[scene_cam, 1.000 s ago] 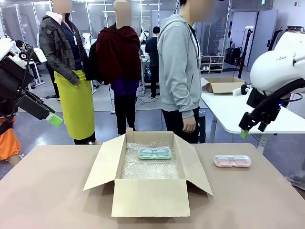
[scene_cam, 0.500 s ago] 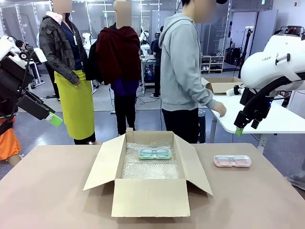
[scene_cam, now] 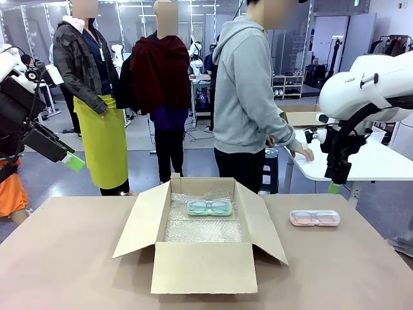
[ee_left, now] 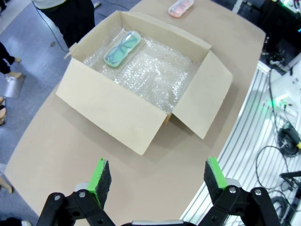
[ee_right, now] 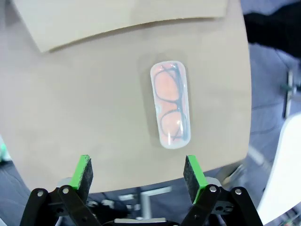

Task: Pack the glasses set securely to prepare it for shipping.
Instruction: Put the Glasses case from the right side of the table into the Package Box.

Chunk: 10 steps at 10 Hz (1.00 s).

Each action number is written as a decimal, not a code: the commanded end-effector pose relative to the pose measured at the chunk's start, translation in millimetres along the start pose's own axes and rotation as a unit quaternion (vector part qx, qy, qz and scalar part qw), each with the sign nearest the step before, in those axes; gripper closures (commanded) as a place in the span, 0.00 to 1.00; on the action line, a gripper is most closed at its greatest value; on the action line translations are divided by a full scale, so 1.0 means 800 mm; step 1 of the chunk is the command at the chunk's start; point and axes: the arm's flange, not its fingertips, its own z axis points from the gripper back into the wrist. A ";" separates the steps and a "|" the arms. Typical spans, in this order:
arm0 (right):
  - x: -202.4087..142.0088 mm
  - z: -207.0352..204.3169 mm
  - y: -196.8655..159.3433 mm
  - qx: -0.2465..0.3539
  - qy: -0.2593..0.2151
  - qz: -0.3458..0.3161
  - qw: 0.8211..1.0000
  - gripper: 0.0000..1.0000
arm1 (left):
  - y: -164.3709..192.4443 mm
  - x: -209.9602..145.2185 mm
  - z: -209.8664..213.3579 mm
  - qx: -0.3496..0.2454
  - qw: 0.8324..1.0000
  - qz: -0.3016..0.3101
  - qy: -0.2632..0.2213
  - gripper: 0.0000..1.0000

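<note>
The table (scene_cam: 64, 258) carries an open box (scene_cam: 201, 265) at its middle, flaps splayed outward and floor lined with bubble wrap (scene_cam: 200, 229). Beyond the far edge a person (scene_cam: 248, 97) stands turned aside, one hand (scene_cam: 303, 153) on a white table behind.

The mint case (scene_cam: 209, 207) already lies in the box on the wrap, against the far wall, with the nearer wrap bare. The pink case (scene_cam: 314, 217) is not yet packed. It lies flat on the table, right of the box and apart from its right flap (scene_cam: 271, 226), with its long axis running left to right across the table.

The right gripper (scene_cam: 334, 187) hangs above that case, a little to its right, pointing down with its fingers apart and nothing between them. In its wrist view the pink case (ee_right: 170, 104) lies ahead between the fingers, nearer the right-hand one, its long axis running away from the gripper (ee_right: 138, 172). A straight descent should therefore close the pads across its narrow width, after a small sideways correction.

The left gripper (scene_cam: 74, 161) is held high at the far left, well away from both cases, and its wrist view shows it (ee_left: 157, 176) spread and empty with the box ahead, so the right arm is the nearer one for this pick. Nothing lies around the pink case, but the splayed right flap lies between it and the box interior and would need clearing.
</note>
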 end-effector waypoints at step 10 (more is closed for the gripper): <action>-0.011 -0.159 -0.044 -0.027 0.009 0.053 0.998 0.02 | 0.000 0.000 0.003 -0.005 1.000 -0.003 -0.005 0.00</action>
